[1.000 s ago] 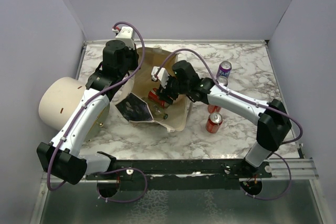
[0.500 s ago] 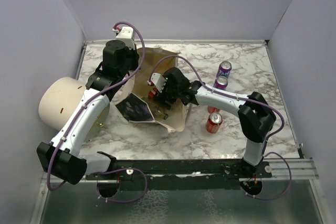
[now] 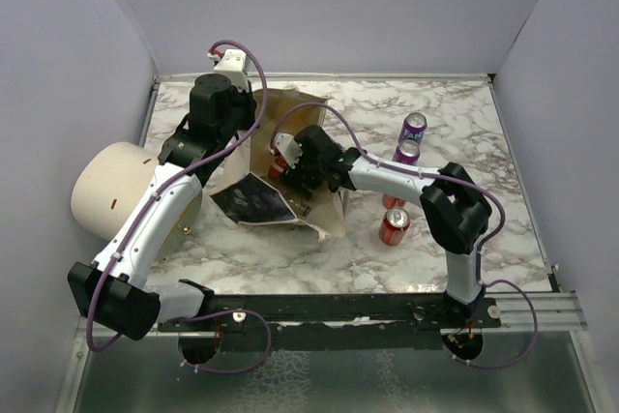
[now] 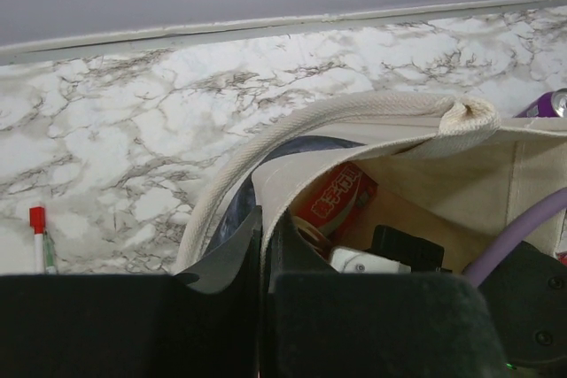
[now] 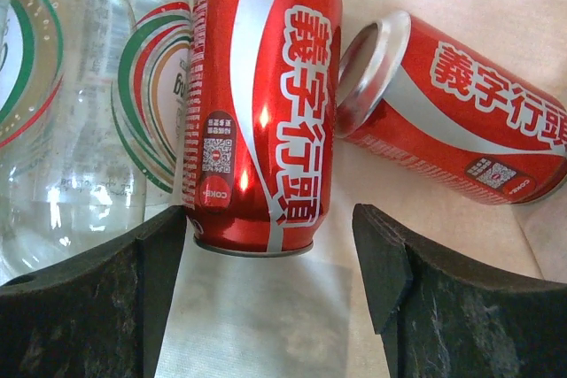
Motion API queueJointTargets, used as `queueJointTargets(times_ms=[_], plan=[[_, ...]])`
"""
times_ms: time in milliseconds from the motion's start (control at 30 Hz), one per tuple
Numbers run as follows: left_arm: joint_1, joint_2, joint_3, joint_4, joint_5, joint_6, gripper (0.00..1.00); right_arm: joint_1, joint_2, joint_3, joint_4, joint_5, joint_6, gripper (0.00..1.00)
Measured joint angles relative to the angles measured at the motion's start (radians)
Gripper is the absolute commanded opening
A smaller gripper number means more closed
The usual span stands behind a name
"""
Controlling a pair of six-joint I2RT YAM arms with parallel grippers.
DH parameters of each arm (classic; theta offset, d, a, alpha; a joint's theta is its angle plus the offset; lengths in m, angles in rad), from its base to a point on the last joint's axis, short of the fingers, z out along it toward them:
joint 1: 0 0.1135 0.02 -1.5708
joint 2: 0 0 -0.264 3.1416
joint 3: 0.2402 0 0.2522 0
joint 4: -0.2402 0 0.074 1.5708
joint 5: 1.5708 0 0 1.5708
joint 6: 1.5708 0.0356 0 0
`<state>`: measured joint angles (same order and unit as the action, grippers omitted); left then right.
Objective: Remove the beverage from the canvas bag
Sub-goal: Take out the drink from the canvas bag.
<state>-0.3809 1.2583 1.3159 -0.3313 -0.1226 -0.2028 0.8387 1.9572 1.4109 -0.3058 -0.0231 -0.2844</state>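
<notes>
The canvas bag [image 3: 327, 218] sits open on the marble tabletop [image 3: 464, 113]. The left pincer [image 4: 264, 229] is closed, apparently pinching its rim. The right pincer [image 5: 270, 241], jaws spread wide, straddles a red can [image 5: 257, 104] inside.

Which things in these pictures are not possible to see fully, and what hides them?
Top view: the right tool is inside the canvas bag, covered by its own wrist.
Right wrist view: the clear bottle is cut by the left edge, the lying red can by the right edge.
Left wrist view: the purple can is cut by the right edge.
</notes>
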Motion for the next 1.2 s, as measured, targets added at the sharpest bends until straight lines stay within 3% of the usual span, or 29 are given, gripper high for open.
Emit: queueJointTargets(times_ms=[300,733,1000,1200], plan=[[0.0,0.0,0.0,0.0,0.003,0.0,0.0,0.002,0.022,0.039,-0.004,0.008,0.024,0.77],[0.0,0.0,0.0,-0.001,0.006,0.004,0.0,0.051,-0.153,0.037,-0.068,0.042,0.121,0.77],[0.0,0.0,0.0,-0.003,0.016,0.008,0.0,0.06,0.025,0.219,-0.118,0.117,0.142,0.71],[0.0,0.0,0.0,-0.004,0.029,0.008,0.0,0.058,0.086,0.24,-0.15,0.145,0.136,0.69]])
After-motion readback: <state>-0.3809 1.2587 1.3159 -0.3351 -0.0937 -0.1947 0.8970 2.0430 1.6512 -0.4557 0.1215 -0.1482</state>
